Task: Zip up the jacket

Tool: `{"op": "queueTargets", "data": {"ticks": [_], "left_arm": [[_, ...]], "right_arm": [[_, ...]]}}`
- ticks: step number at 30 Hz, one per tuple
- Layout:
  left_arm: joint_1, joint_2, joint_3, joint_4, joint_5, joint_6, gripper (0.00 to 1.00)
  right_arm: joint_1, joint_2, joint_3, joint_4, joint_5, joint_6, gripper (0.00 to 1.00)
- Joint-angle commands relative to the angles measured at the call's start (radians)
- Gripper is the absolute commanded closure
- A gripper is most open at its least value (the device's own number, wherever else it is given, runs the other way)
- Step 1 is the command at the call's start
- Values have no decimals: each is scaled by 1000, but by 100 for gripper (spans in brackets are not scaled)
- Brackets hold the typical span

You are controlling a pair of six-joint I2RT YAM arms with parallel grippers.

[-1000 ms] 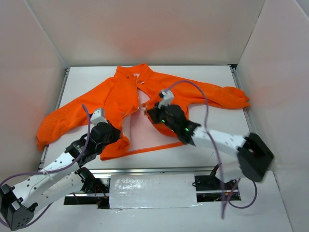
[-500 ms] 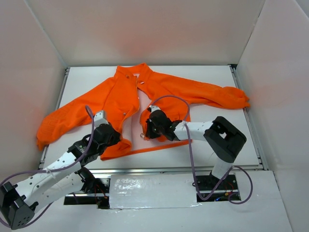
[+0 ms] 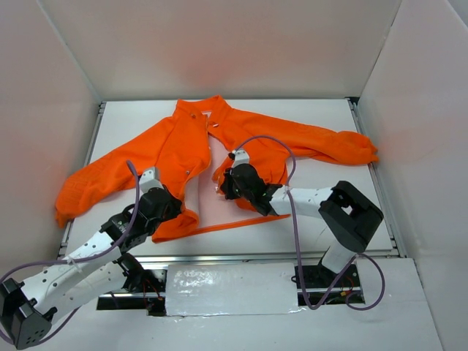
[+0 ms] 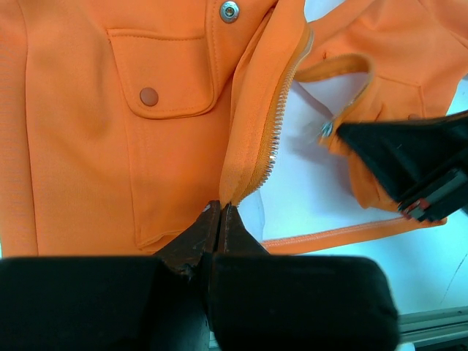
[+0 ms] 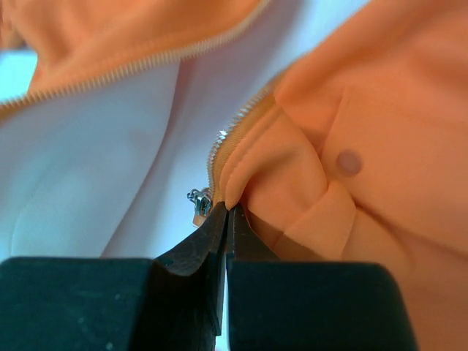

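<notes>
Nearest the bases, the left gripper (image 4: pixel 221 213) is clenched on the bottom end of one zipper edge of the bright orange long-sleeved fabric jacket (image 3: pixel 183 146). The jacket lies open on its back, collar farthest away. Just beyond, the right gripper (image 5: pixel 227 212) pinches the other panel's corner beside the small metal zipper slider (image 5: pixel 199 203). Within 1 second it has lowered that edge (the 2 ends remain apart), so mating them looks to be next.

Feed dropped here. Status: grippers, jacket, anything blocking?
Left gripper shut on jacket at zipper edge. Right gripper shut on opposite edge, by slider. Zipper open. Nothing blocking.
</notes>
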Motion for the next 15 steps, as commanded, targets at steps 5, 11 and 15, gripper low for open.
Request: {"op": "queueTargets", "data": {"ticks": [5, 11, 15], "left_arm": [[2, 20, 34, 33, 2, 36, 100], [4, 29, 49, 12, -19, 48, 100], [2, 31, 55, 10, -22, 45, 100]], "right_arm": [[25, -72, -41, 298, 258, -177, 100], [94, -95, -44, 312, 483, -344, 100], [128, -9, 104, 103, 681, -390, 100]]}}
